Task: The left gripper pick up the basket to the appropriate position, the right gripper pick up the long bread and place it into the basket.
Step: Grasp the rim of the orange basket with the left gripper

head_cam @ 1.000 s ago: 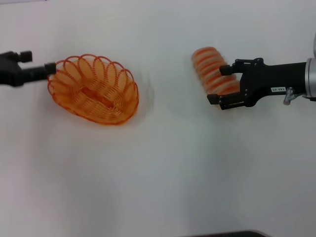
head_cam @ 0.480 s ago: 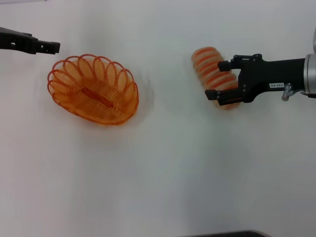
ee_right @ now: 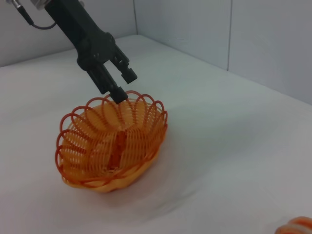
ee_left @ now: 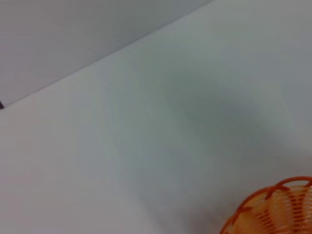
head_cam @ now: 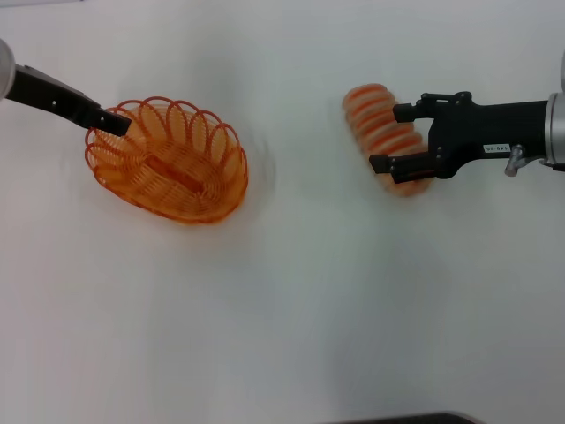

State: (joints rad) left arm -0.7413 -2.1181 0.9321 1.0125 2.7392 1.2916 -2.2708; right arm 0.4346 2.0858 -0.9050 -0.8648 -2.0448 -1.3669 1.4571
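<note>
Both claws at their targets, basket on the left, bread on the right.

The left gripper (head_cam: 113,124) sits at the far-left rim of the basket (head_cam: 168,159), fingers parted around a rim loop in the right wrist view. That basket's long axis slants toward centre. Well to its right, the long bread (head_cam: 381,132) lies slanted too, with the right gripper (head_cam: 388,138) straddling its near end, fingers wide on either side.

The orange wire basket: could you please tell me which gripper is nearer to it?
Left. The left gripper is at the basket's scalloped rim, at the end away from the bread. The right gripper is far across the table, straddling the long bread.
</note>
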